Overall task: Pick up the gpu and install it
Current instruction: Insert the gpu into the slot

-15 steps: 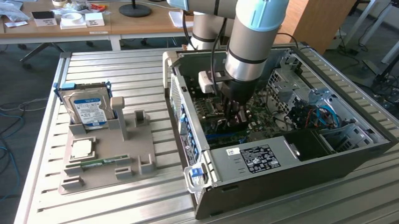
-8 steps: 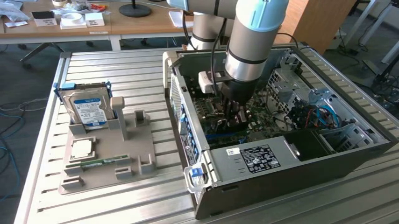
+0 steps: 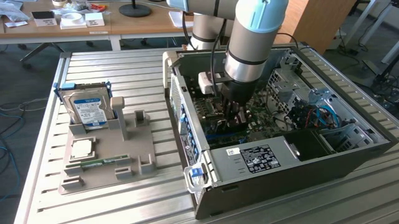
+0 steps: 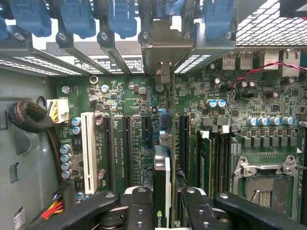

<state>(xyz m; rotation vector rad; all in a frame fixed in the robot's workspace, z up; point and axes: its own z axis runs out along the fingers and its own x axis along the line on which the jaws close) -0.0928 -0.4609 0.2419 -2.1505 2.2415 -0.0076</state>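
Where the gripper [image 4: 163,203] clamps the gpu [image 4: 162,177] (edge-on) — above motherboard [image 4: 230,124].

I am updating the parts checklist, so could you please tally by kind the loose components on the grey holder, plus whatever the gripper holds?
On the grey holder:
Hard drive: 1
Processor chip: 1
RAM stick: 1
Held by the gripper inside the case:
gpu: 1
Total: 4
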